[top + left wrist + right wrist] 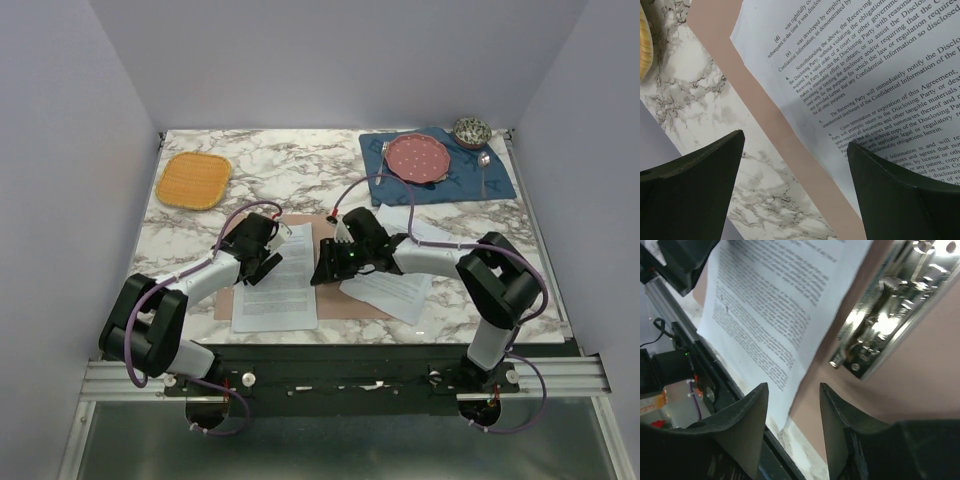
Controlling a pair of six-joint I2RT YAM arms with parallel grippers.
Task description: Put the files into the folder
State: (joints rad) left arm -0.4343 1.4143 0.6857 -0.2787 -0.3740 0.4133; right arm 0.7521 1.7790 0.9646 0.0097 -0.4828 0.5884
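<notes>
Your right claw (792, 390) stood partly open, gripping nothing, just above the folder (338, 298) beside its metal clip (885, 325); the print there was too blurred to read. Your left claw (795, 142) gaped wide over the folder's left edge, arm bent low. One sheet (277, 285) lay on the folder, reading "Confidential Information" and "Receiving Party". The other sheet (395, 290) lay at the folder's right edge, partly hidden under your right arm.

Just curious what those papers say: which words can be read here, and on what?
"Upon termination or expiration of this Agreement": sheet lying on the folder.
"Confidential Information", "Disclosing Party", "Receiving Party": same sheet.
Other sheet: print too small to read.
Other text on the first sheet is legible too, such as "Notwithstanding the above".
</notes>
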